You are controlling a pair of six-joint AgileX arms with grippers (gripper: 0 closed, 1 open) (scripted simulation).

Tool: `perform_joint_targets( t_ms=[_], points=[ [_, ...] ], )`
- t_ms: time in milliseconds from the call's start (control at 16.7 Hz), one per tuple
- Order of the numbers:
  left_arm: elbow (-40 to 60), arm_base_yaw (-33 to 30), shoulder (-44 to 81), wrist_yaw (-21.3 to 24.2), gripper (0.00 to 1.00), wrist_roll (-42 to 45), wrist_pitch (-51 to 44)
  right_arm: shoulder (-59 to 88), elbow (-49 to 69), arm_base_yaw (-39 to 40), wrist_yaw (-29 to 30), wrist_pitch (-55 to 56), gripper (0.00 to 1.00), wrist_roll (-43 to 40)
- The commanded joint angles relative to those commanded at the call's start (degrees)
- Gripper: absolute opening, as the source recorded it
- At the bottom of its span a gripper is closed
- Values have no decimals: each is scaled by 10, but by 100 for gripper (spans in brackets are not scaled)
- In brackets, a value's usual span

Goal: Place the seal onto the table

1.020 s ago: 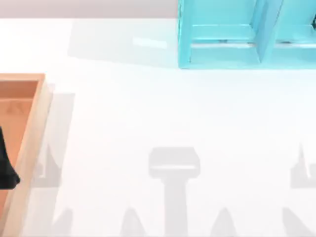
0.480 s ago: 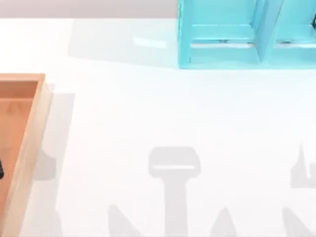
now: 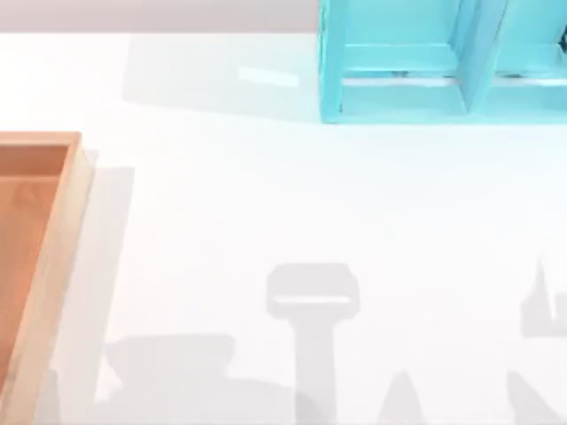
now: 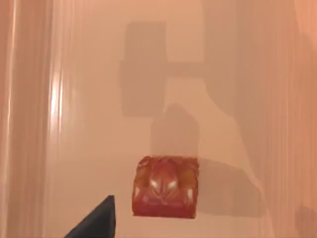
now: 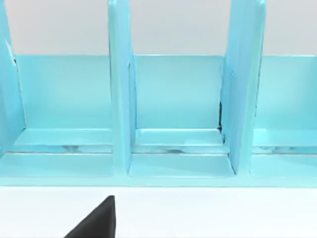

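Seal sits on the orange-brown floor of the tray at the table's left edge, below the left gripper (one dark fingertip beside it, not touching; opening can't be told). Right gripper faces the cyan shelf, grip unclear too.

White table carries wooden tray and cyan shelf.

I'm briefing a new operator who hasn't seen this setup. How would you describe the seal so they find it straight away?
Start at the light-wood tray at the table's left edge in the top view. In the left wrist view, the seal rests on the tray's orange-brown floor. It is a small glossy red-brown block, darker than the plain floor around it.
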Motion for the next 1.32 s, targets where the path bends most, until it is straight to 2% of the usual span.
perform_joint_targets(
  t_ms=[300,540,960,1320],
  points=[
    [161,44,212,0,100,47,-153,0,0,0,0,0,100,0],
    [227,64,277,-1,100,68,-219,0,0,0,0,0,100,0],
    [224,64,286,-1,100,69,-212,0,0,0,0,0,100,0],
    [150,69,338,-1,100,74,-85,0,0,0,0,0,100,0]
  ],
)
